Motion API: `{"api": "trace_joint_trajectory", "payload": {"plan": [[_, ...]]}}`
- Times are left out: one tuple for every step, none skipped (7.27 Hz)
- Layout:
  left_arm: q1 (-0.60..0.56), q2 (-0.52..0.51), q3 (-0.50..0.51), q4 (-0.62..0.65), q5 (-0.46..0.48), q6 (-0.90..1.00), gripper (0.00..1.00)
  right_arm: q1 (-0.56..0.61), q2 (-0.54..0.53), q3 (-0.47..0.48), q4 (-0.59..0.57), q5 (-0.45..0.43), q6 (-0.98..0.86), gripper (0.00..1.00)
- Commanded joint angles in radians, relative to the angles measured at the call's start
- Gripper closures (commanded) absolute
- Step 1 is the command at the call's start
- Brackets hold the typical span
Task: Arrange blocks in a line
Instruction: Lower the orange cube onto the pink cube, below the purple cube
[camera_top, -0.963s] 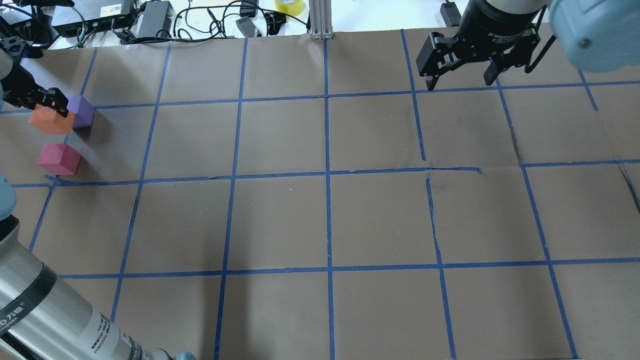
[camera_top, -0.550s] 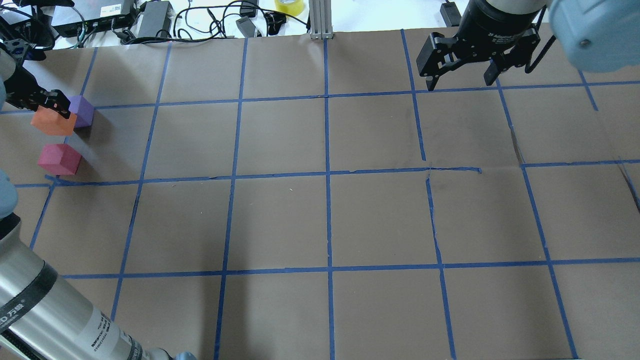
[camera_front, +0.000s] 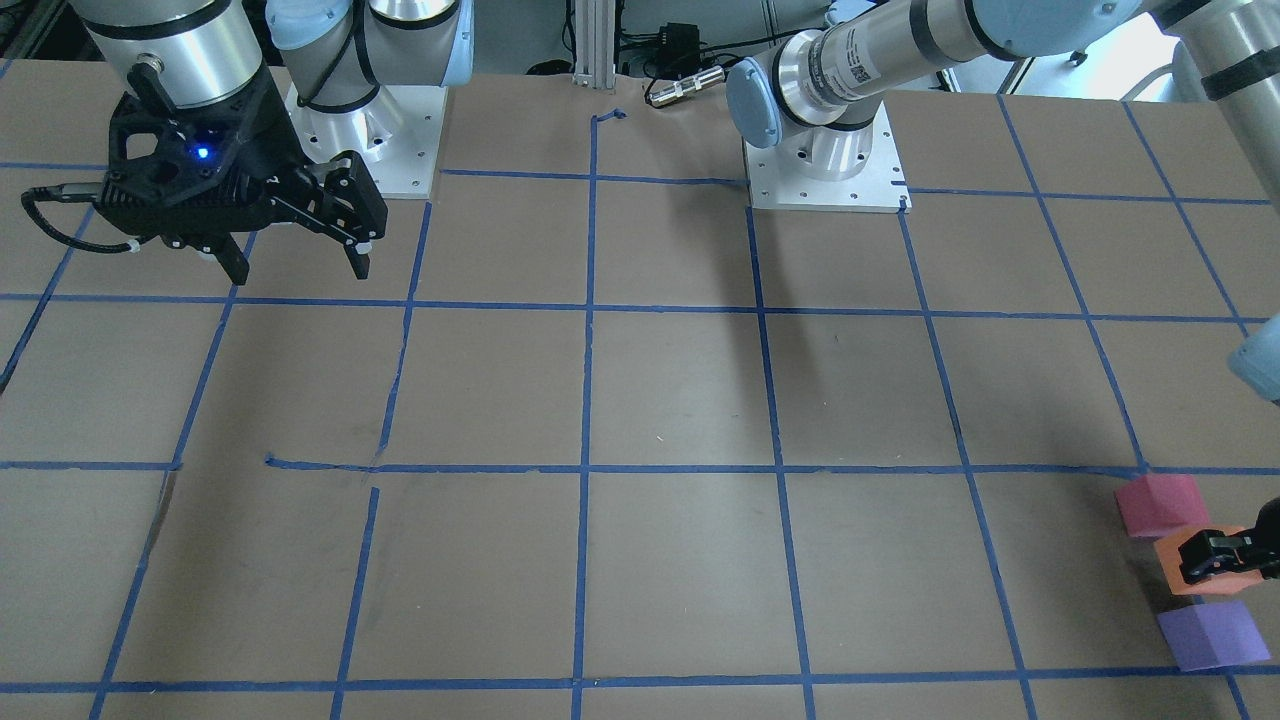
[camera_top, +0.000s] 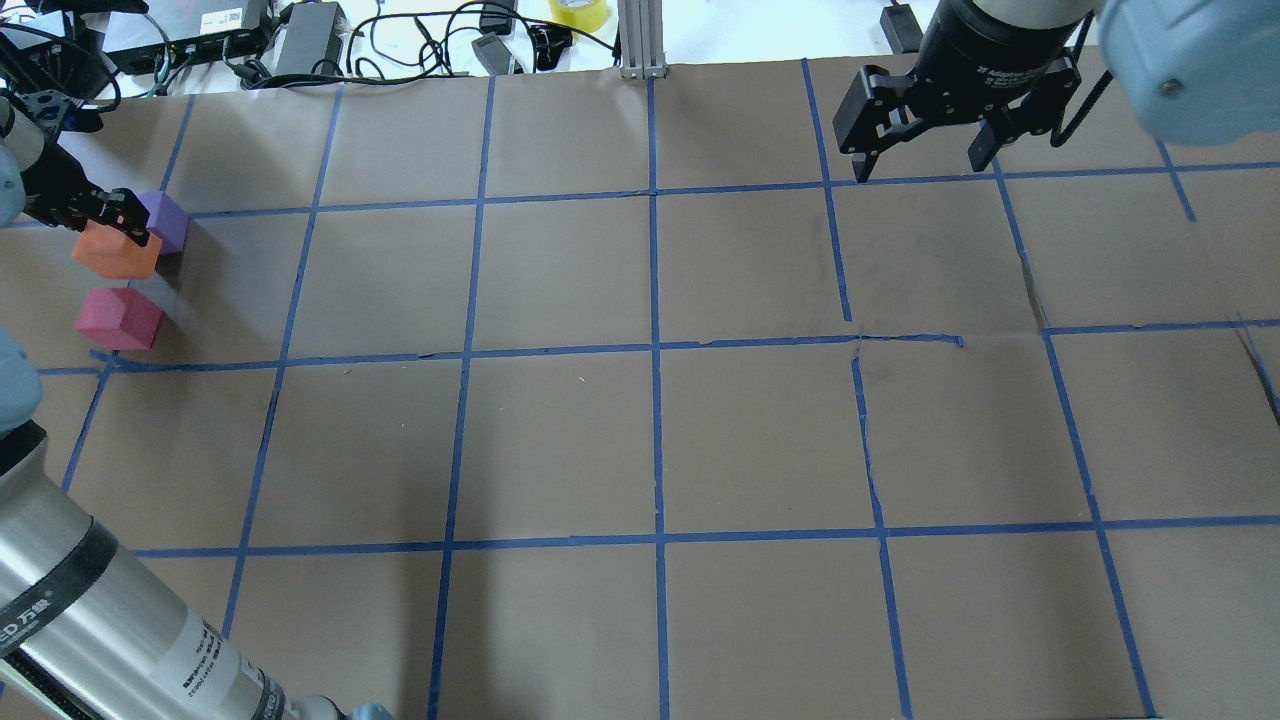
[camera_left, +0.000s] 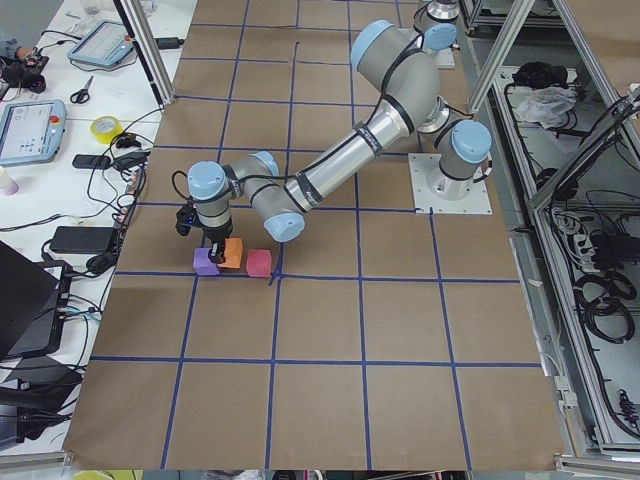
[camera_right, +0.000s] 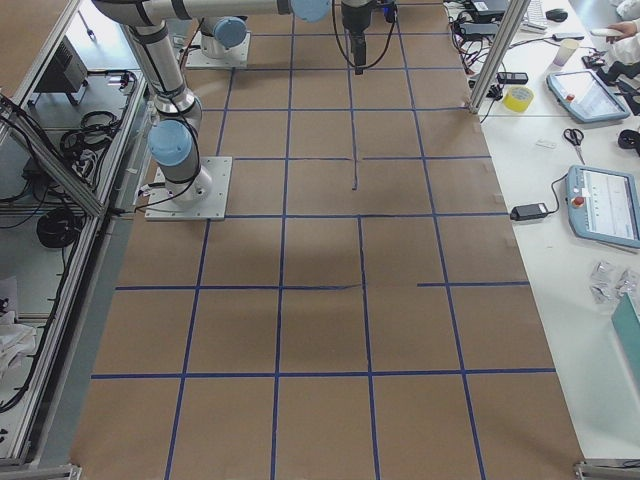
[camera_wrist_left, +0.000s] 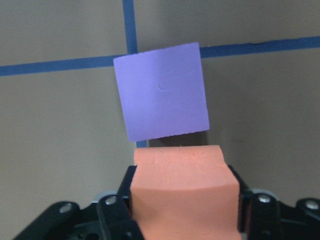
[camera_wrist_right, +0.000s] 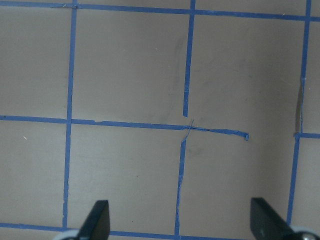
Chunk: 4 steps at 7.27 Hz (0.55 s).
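Left hand: the left hand (camera_wrist_left: 184, 200) is pinching the orange block (camera_top: 112, 258), one dark finger pressed to each of two opposite sides.
Orange block: it is just beside the purple block (camera_top: 165, 220), on that block's robot-facing side. A thin dark gap shows between the two in the left wrist view. It hangs above the desk (camera_top: 560, 440).
Purple block: it stands flat on the desk, free of any hand, with its far edge next to a crossing of blue tape lines (camera_top: 655, 350).
Pinkish-red block: the pinkish-red block (camera_top: 115, 318) lies on the same side of the purple block as the orange one, but farther off. The orange block is between the two, and a small gap shows before the pinkish-red one.
Row: seen from the desk's left end, purple, orange and pinkish-red read as a rough line.
Right hand: the right hand (camera_top: 918, 162) is well apart from the purple block, far off to the robot's right. Its fingers are spread wide over bare brown paper and hold nothing.
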<state>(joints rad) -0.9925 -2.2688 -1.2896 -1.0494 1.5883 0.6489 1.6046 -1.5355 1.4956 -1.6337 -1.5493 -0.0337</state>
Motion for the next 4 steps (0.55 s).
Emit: {"api": "trace_joint_trajectory", "payload": {"plan": [[0.0,-0.018,0.0,0.002,-0.001,0.0,1.0,0.0,0.0,0.0,0.0,0.0,0.0,0.0],[0.0,-0.026,0.0,0.002,0.001,0.0,1.0,0.002,0.0,0.0,0.0,0.0,0.0,0.0],[0.0,-0.032,0.0,0.009,0.001,0.0,1.0,0.0,0.0,0.0,0.0,0.0,0.0,0.0],[0.0,-0.037,-0.005,0.021,0.001,0.0,1.0,0.002,0.0,0.0,0.0,0.0,0.0,0.0]]}}
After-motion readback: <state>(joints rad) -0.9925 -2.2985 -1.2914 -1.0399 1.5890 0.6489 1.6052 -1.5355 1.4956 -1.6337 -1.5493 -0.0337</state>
